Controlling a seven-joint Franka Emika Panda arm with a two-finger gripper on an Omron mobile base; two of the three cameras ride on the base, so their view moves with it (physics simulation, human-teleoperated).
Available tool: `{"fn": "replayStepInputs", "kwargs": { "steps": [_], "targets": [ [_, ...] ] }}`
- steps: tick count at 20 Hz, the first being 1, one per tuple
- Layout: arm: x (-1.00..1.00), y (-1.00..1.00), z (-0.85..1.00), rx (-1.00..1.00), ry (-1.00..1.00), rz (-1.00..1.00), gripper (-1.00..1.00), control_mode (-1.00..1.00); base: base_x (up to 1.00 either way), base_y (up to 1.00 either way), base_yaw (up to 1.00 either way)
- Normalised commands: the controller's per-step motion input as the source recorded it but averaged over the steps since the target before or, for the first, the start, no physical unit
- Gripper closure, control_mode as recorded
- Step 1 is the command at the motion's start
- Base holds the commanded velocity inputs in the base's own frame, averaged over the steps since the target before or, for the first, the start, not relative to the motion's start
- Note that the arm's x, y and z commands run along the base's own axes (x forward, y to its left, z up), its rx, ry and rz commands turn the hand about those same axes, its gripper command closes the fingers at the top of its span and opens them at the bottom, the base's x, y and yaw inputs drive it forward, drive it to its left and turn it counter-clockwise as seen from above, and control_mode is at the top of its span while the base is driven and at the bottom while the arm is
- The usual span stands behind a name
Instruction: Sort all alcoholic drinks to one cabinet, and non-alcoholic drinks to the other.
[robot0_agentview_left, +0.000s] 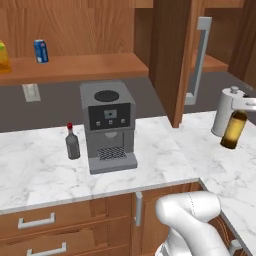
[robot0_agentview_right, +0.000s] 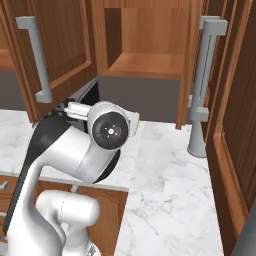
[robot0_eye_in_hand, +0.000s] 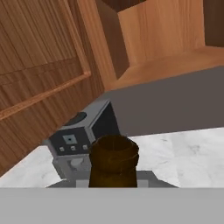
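My gripper (robot0_agentview_left: 243, 106) at the far right of the left base view is shut on the neck of the slim brown beer bottle (robot0_agentview_left: 234, 129), which hangs just above the marble counter (robot0_agentview_left: 40, 170). In the hand view the bottle's dark brown top (robot0_eye_in_hand: 113, 161) sits right in front of the camera and hides the fingertips. The squat grey bottle with a red cap (robot0_agentview_left: 72, 142) stands on the counter left of the coffee machine (robot0_agentview_left: 107, 125). On the open left cabinet shelf (robot0_agentview_left: 85, 66) stand the blue soda can (robot0_agentview_left: 41, 51) and, at the frame's left edge, the yellow juice carton (robot0_agentview_left: 3, 56).
A white cylinder with a knob (robot0_agentview_left: 224, 112) stands just behind the held bottle. An open cabinet door with a grey handle (robot0_agentview_left: 197, 60) hangs over the counter. The right cabinet's shelf (robot0_agentview_right: 147, 65) lies open between two opened doors. A grey stand (robot0_agentview_right: 198, 135) sits beneath it.
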Motion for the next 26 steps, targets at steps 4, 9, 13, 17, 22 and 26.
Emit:
{"fn": "replayStepInputs", "kwargs": {
  "steps": [4, 9, 13, 17, 22, 26],
  "targets": [
    [0.46, 0.0, 0.21, 0.0, -0.12, -0.14, 1.0, -1.0, 0.0, 0.0, 0.0],
    [0.68, 0.0, 0.07, 0.0, -0.05, -0.1, 1.0, -1.0, 0.0, 0.0, 0.0],
    [0.64, -0.08, 0.25, 0.0, -0.05, -0.03, 1.0, -1.0, 0.0, 0.0, 0.0],
    [0.62, -0.3, 0.31, 0.0, 0.0, 0.0, 1.0, -1.0, 0.0, 0.0, 0.0],
    [0.55, -0.29, 0.28, 0.0, 0.02, 0.0, 1.0, -1.0, 0.0, 0.0, 0.0],
    [0.56, -0.11, 0.25, -0.01, 0.05, 0.0, 1.0, -1.0, 0.0, 0.0, 0.0]
  ]
}}
